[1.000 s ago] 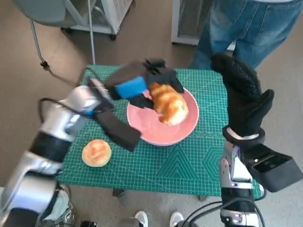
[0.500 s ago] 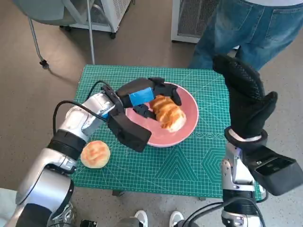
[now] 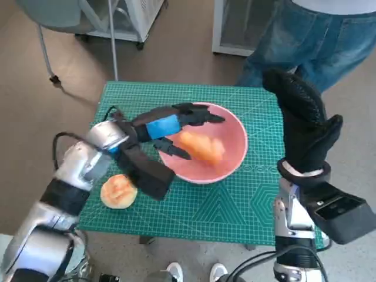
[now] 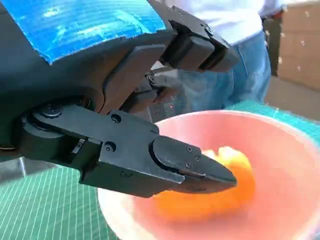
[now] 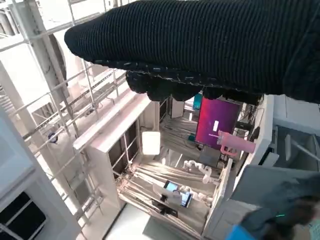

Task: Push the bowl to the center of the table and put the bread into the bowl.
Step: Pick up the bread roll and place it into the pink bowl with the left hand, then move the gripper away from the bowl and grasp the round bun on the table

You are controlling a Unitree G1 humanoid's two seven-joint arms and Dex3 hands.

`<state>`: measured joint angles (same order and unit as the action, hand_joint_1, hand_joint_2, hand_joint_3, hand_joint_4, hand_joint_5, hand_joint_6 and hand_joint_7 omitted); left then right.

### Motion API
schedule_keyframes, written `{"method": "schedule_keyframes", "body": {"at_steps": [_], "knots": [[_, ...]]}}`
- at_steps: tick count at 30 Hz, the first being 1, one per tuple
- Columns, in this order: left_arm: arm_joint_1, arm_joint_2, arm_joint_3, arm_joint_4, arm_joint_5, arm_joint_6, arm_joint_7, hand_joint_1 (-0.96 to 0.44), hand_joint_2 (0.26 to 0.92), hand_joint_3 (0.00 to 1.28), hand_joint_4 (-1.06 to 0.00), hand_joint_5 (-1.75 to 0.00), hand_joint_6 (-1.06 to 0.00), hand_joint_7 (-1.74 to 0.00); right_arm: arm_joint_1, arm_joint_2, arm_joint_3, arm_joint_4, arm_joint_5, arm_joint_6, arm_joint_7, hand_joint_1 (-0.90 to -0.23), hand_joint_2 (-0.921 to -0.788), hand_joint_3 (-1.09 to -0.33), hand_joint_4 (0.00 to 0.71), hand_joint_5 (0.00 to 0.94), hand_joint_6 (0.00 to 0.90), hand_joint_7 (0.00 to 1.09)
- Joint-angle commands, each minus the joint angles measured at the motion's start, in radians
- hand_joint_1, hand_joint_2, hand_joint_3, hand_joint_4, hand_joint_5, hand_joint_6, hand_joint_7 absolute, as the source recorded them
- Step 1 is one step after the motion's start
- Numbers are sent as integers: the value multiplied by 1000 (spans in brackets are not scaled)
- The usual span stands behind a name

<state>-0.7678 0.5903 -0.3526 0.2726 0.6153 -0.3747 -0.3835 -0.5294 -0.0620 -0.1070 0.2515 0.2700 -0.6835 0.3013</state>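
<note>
While bread lies blurred in the pink bowl, left hand hovers above, fingers spread, empty; right hand raised upright, flat, empty.

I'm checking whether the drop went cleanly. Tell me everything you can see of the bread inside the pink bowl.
The bread is a golden-orange, lumpy piece, blurred in both the head and left wrist views, so its crust detail is unclear. It lies inside the pink bowl, towards the side nearer the left hand. That hand is spread open just above it, and no finger visibly touches it. Whether the bread has fully settled on the bowl's floor cannot be told.
</note>
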Motion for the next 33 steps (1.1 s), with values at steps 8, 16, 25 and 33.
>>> {"method": "schedule_keyframes", "body": {"at_steps": [8,16,25,33], "knots": [[293,227,342,-405,-193,93,-130,-229,835,0,1,1,-243,-87,36,12,9,-14,-15,17,-15,-579,-921,-776,262,27,-1,704],[503,360,527,-457,-196,9,-118,-207,824,0,-43,-16,-260,-79,41,14,13,-26,-13,23,-17,-577,-921,-778,262,28,-1,704],[704,421,636,-509,-278,72,-238,-169,797,0,-91,-19,-292,-66,36,15,14,-25,1,36,-10,-581,-921,-779,260,28,-1,702],[791,395,636,-554,-263,173,-274,-135,790,1,-128,-18,-336,-58,25,16,16,-12,11,44,-1,-582,-921,-780,264,31,-1,701]]}}
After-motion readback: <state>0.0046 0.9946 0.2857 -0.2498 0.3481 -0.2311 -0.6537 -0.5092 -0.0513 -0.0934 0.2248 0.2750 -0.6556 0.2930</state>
